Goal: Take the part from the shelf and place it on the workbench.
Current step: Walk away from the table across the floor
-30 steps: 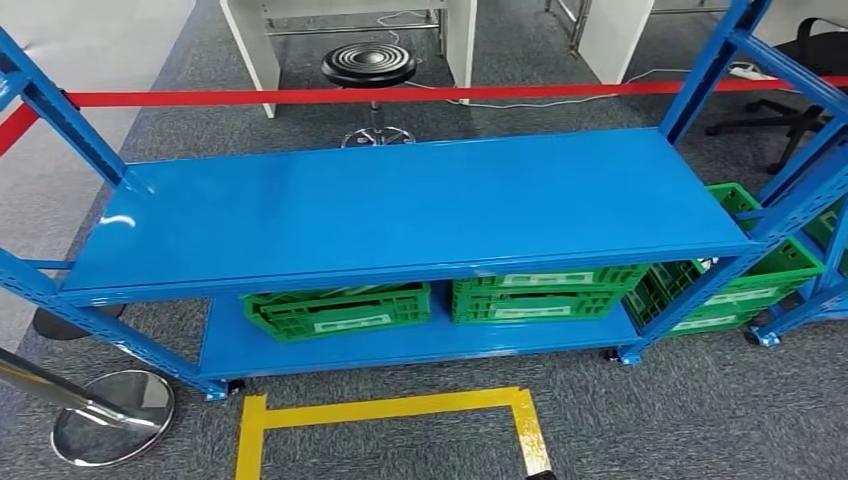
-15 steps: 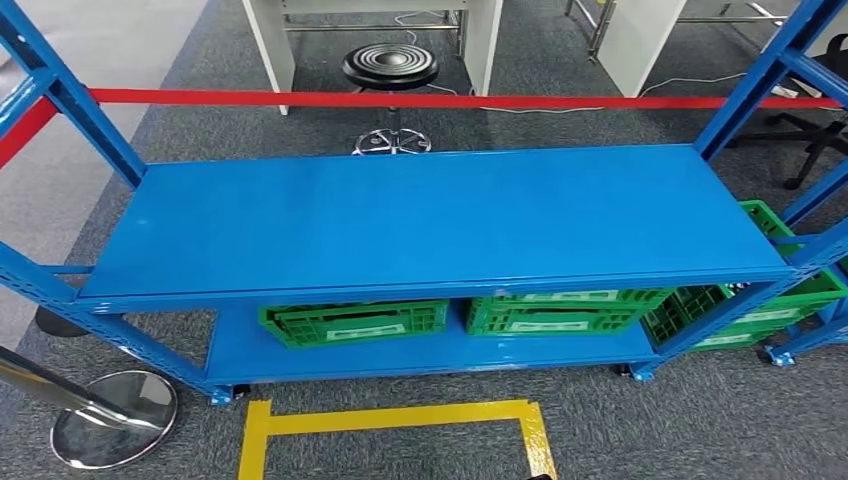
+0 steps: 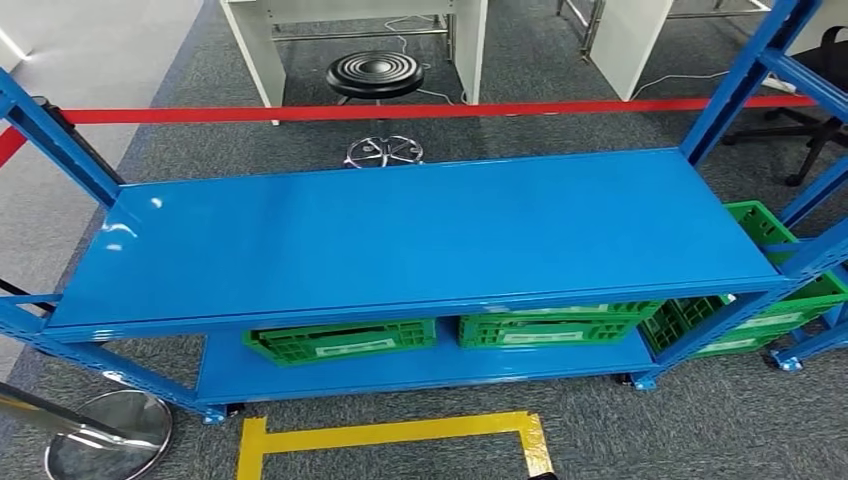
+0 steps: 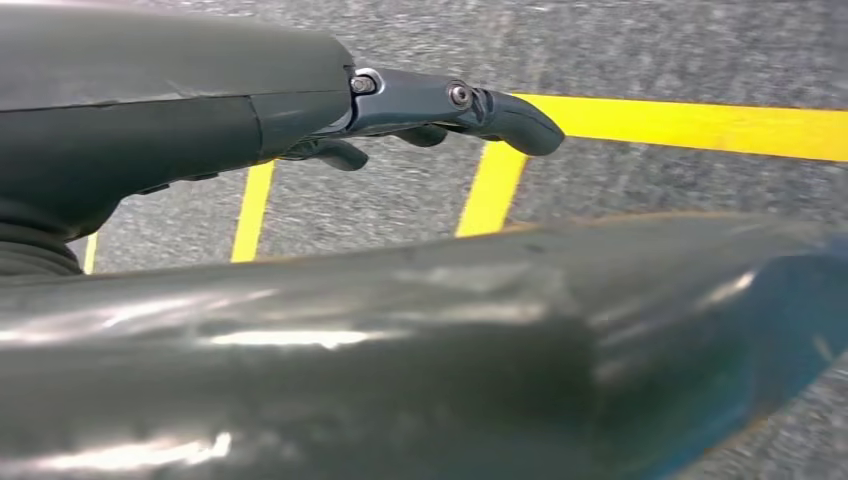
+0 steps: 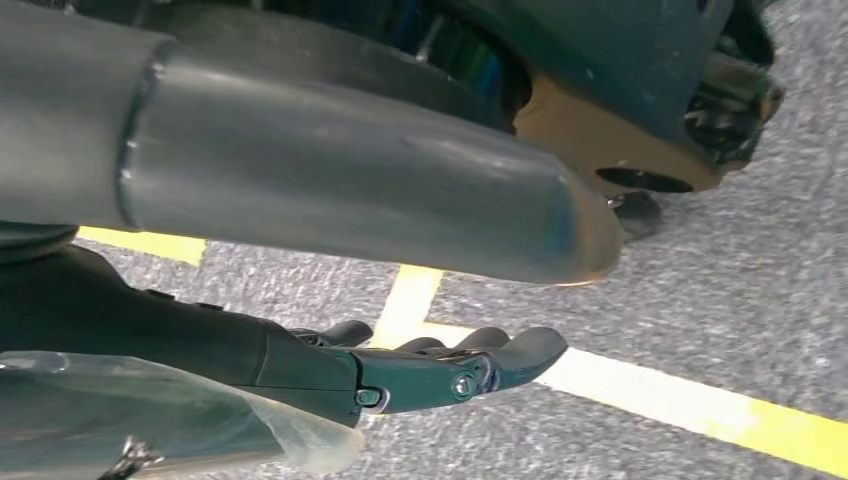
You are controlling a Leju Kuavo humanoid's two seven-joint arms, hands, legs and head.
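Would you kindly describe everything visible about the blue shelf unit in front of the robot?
The blue shelf unit looks like glossy painted metal: a long flat top deck, bare and reflecting light, carried on perforated blue uprights at its corners. A lower deck holds green crates side by side, the right ones stacked in a pair. It stands on grey carpet, behind a yellow floor marking; a similar blue rack with more green crates adjoins on the right.

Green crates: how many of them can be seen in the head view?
At least 5. One crate sits on the lower shelf at the left, a stack of two beside it at the middle, and several more crates stand past the right post. The top board may hide more.
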